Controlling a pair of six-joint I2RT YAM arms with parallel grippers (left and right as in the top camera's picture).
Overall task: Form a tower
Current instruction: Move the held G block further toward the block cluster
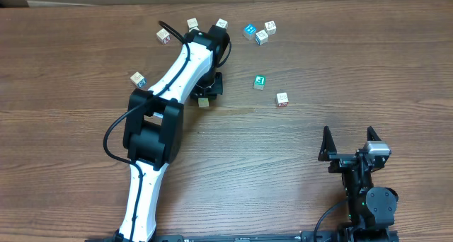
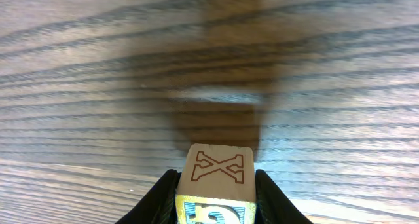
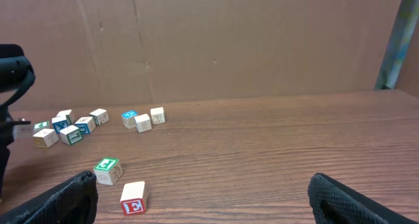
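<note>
A pale wooden X cube (image 2: 216, 173) sits right under the left wrist camera. Its top face shows a red outlined X, and its front face has a yellow letter in a yellow frame. The left fingers (image 2: 157, 198) press against its two sides, holding it just above or on the bench (image 1: 283, 164); I cannot tell which.

From overhead, the left arm (image 1: 152, 129) rises from the near edge and bends at a black elbow. Its white forearm slants up and to the right, and the wrist folds back down so the fingers point at the bench near its middle.

The right arm (image 1: 364, 178) is drawn in low at the near right corner, well apart from the cubes. The right fingers (image 3: 72, 198) are spread wide and hold nothing.

The other loose cubes (image 1: 261, 37) lie scattered along the far side. A green cube (image 1: 260, 81) and a red-lettered cube (image 1: 282, 99) lie nearer the middle. Every cube in sight lies single, so the tower is not yet begun.
</note>
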